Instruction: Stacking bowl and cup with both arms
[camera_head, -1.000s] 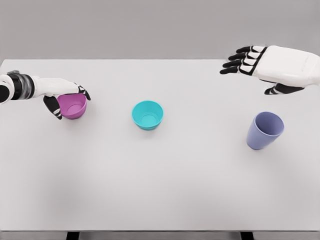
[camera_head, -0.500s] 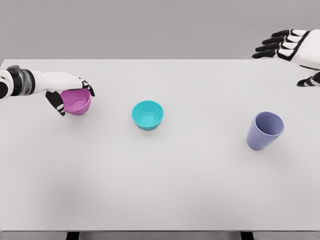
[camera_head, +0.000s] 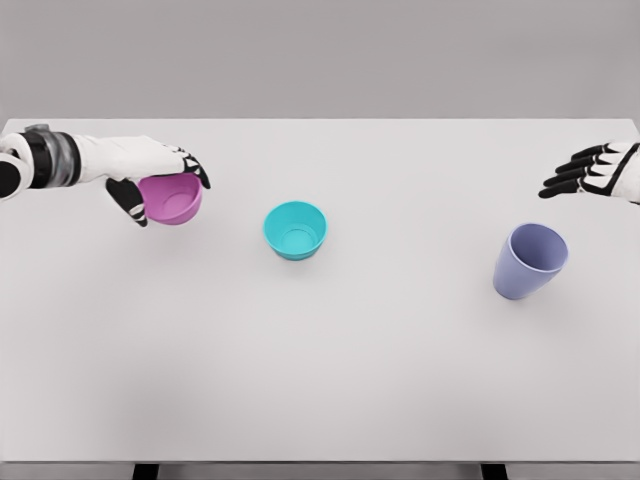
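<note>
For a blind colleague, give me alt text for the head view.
Left hand grips a pink bowl left of a teal bowl on a white table. A purple cup stands right, below the open right hand.

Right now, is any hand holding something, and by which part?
The left hand holds the pink bowl by its rim and outer wall. The right hand holds nothing.

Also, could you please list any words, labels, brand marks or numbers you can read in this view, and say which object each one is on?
None: no text, label, brand or number shows anywhere in the head view.
The pink bowl, held by the left robot hand, is plain.
The teal bowl is plain.
The lavender cup is plain.
The right robot hand and the white table carry no markings.
</note>
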